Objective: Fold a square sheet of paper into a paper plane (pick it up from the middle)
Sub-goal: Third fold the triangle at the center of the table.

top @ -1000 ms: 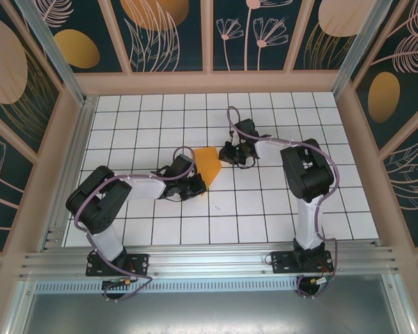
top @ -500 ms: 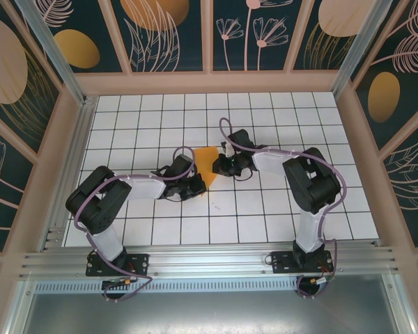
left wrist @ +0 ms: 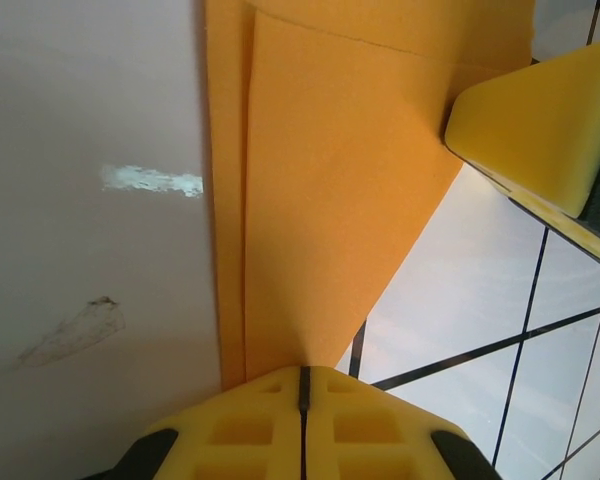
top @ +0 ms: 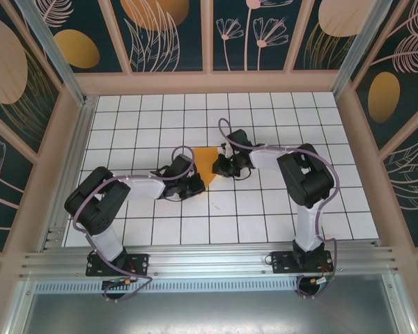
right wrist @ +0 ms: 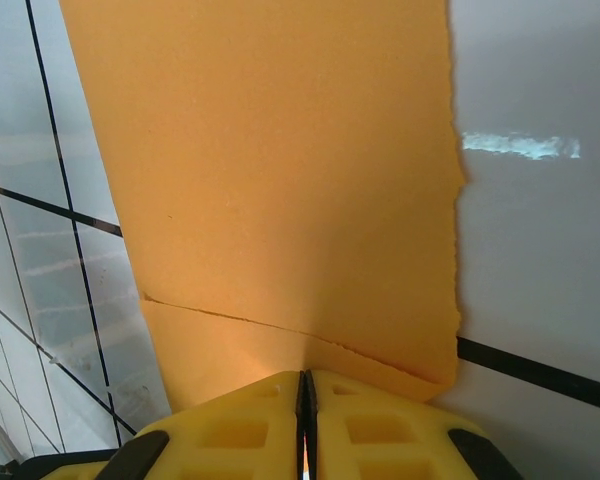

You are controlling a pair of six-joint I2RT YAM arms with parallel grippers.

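Here, the orange sheet of paper (top: pixel 207 162), already folded into a layered, tapering shape, lies on the white tiled tabletop (top: pixel 265 209) between the two arms. Its long axis runs near to far, with the narrow end pointing near. The left arm's fingers (left wrist: pixel 302 388) are pressed together on its near-left edge. The right arm's fingers (right wrist: pixel 305 392) are slightly parted on its right edge, so the paper stretches straight ahead of each pair. In the left wrist view, one yellow pad (left wrist: pixel 535 115) of the right pair touches the opposite edge. Neither arm is nearer; the next crease probably follows the long axis between the two grips.
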